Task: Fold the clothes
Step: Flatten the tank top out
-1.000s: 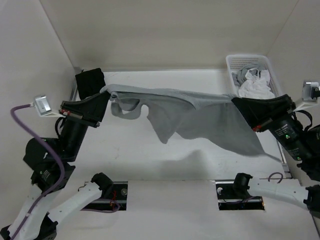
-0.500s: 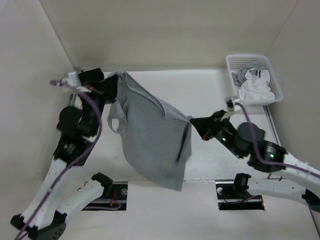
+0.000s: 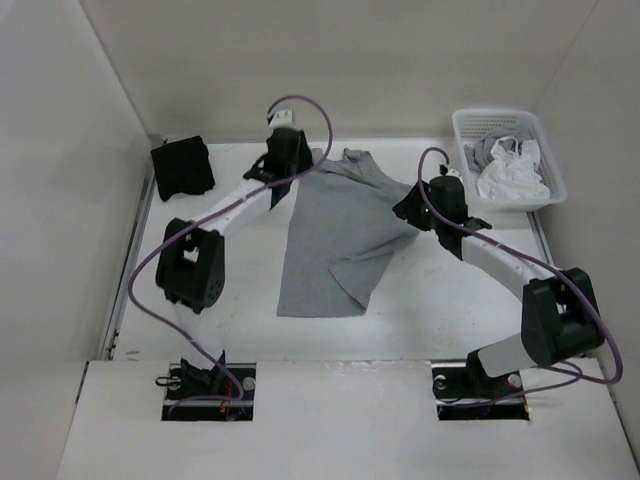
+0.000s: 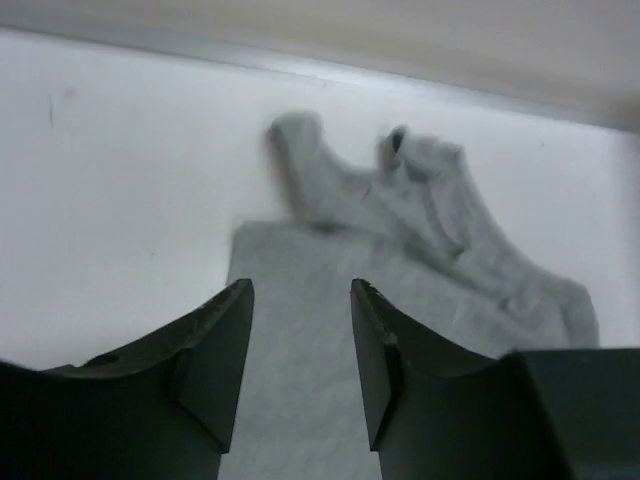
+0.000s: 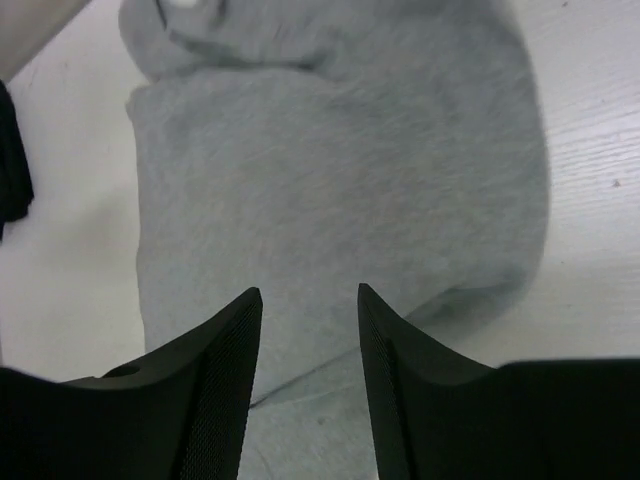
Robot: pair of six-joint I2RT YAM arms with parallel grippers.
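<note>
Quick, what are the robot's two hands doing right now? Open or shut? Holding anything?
Left gripper: open, holding nothing, above the grey tank top.
Right gripper: open, holding nothing, above the same top.

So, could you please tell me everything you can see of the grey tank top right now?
The grey tank top looks like plain soft knit. It lies rumpled on the white table, partly folded over itself, a slanted flap across its right side, hem toward the arms' bases. Its shoulder straps are bunched at the far end near the back wall. The left gripper and right gripper hang open above it, gripping nothing; whether their tips touch the fabric I cannot tell.
</note>
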